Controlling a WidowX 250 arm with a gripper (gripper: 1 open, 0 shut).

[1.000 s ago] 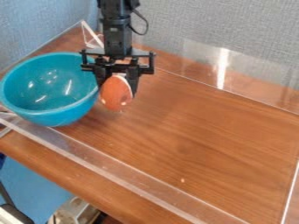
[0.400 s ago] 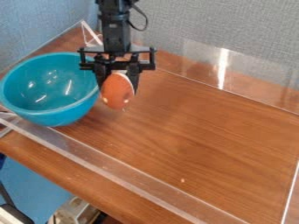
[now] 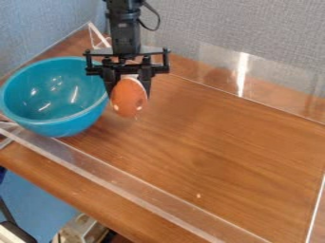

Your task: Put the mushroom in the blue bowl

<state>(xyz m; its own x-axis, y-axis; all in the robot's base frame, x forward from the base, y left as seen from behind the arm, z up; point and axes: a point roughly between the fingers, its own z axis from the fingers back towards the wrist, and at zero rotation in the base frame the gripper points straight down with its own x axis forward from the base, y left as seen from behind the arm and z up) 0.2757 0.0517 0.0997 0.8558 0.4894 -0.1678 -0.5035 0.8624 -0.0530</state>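
Camera view: one view, looking down from the front onto a wooden counter (image 3: 216,133) fenced by low clear plastic walls (image 3: 241,66).
Gripper: the gripper (image 3: 127,84) hangs from a black arm (image 3: 124,28) in the upper left of the frame, pointing straight down, its jaws closed on the mushroom.
Mushroom: the mushroom (image 3: 125,97) is held between the jaws, upper left of centre, lifted clear of the counter.
Mushroom axis: what shows is a rounded orange-brown form, a little taller than wide, so the long axis looks close to vertical; the cream stem cannot be made out, so which end points up cannot be told.
Blue bowl: the blue bowl (image 3: 48,95) sits on the counter at the left edge of the frame, upright, mouth up, with nothing visible inside.
Mushroom and bowl: the mushroom hangs just to the right of the bowl's right rim, outside it, at about rim height in the picture.
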